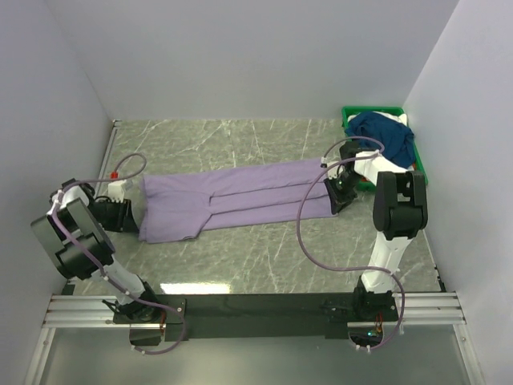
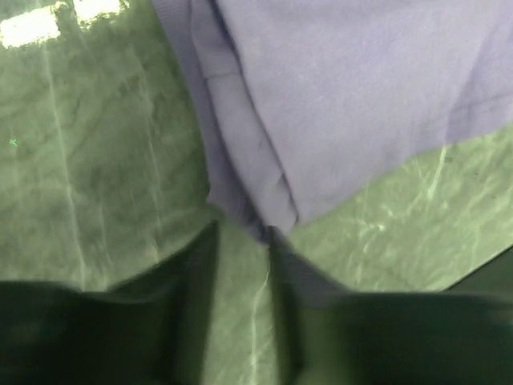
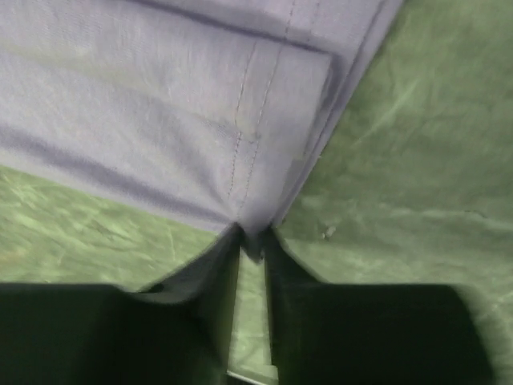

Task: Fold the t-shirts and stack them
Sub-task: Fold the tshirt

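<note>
One lavender t-shirt (image 1: pixel 240 200), folded lengthwise into a long band, laid flat across the middle of the worktop (image 1: pixel 240 144) and running from left to right. Two arms, with one end effector each, one at either end of that band. At the band's left end, low over the worktop, the left end effector (image 1: pixel 136 210). In the left wrist view (image 2: pixel 243 233), two dark fingers (image 2: pixel 192 281) a little apart, with the layered corner of the shirt (image 2: pixel 345 88) reaching just to their tips and bare worktop showing in the gap behind. Not gripping the shirt. At the band's right end, the right end effector (image 1: pixel 335 200). In the right wrist view (image 3: pixel 252 241), two fingers (image 3: pixel 208 273) pressed nearly together, pinching one hemmed corner of the shirt (image 3: pixel 160 104), with the cloth gathered to a point between the tips. One green bin (image 1: pixel 349 115) in the far right corner of the worktop, just beyond the band's right end. One dark navy t-shirt (image 1: pixel 385 132) heaped and crumpled in that bin, covering most of it.
</note>
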`<state>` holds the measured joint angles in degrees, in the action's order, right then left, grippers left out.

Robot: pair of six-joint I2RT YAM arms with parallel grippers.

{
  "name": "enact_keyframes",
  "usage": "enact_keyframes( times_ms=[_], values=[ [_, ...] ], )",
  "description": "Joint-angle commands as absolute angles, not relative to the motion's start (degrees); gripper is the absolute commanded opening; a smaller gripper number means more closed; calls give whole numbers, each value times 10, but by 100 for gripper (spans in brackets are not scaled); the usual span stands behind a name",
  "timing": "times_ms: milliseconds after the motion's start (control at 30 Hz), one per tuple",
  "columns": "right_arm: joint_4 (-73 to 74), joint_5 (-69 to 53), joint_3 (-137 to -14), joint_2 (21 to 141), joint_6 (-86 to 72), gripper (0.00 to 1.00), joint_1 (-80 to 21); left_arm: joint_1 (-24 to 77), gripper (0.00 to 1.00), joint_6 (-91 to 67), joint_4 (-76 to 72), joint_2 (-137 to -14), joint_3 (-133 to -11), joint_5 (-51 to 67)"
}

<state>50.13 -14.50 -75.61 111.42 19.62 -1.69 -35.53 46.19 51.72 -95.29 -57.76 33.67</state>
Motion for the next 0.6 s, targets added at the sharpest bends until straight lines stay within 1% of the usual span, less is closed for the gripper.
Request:
enact_keyframes(
  times_ms=[0, 33, 67, 133, 233, 267, 300, 367, 400, 467, 500, 567],
  values=[
    [537, -136, -749, 1082, 233, 29, -10, -361, 45, 541, 566, -890, -587, 352],
    [540, -141, -748, 1075, 230, 42, -9, -360, 49, 576, 581, -861, -591, 374],
    [543, -151, -748, 1061, 229, 47, -10, -358, 54, 592, 604, -845, -595, 383],
    [552, -159, -755, 1051, 220, 52, -10, -339, 55, 632, 618, -800, -598, 388],
    [564, -173, -774, 1039, 207, 52, -10, -280, 55, 650, 596, -739, -566, 369],
    [565, -176, -777, 1035, 204, 52, -10, -257, 55, 643, 558, -723, -536, 347],
    [566, -178, -780, 1033, 200, 52, -10, -209, 56, 630, 541, -707, -520, 335],
    [566, -177, -784, 1032, 195, 52, -10, -154, 57, 609, 501, -666, -474, 296],
    [565, -176, -783, 1031, 193, 52, -10, -105, 58, 587, 464, -651, -461, 284],
    [563, -176, -782, 1029, 192, 52, -10, -57, 59, 565, 432, -643, -426, 243],
    [563, -176, -782, 1029, 192, 53, -10, -15, 59, 545, 398, -639, -416, 229],
    [565, -177, -784, 1031, 191, 53, -9, 23, 59, 527, 368, -633, -392, 208]
  ],
)
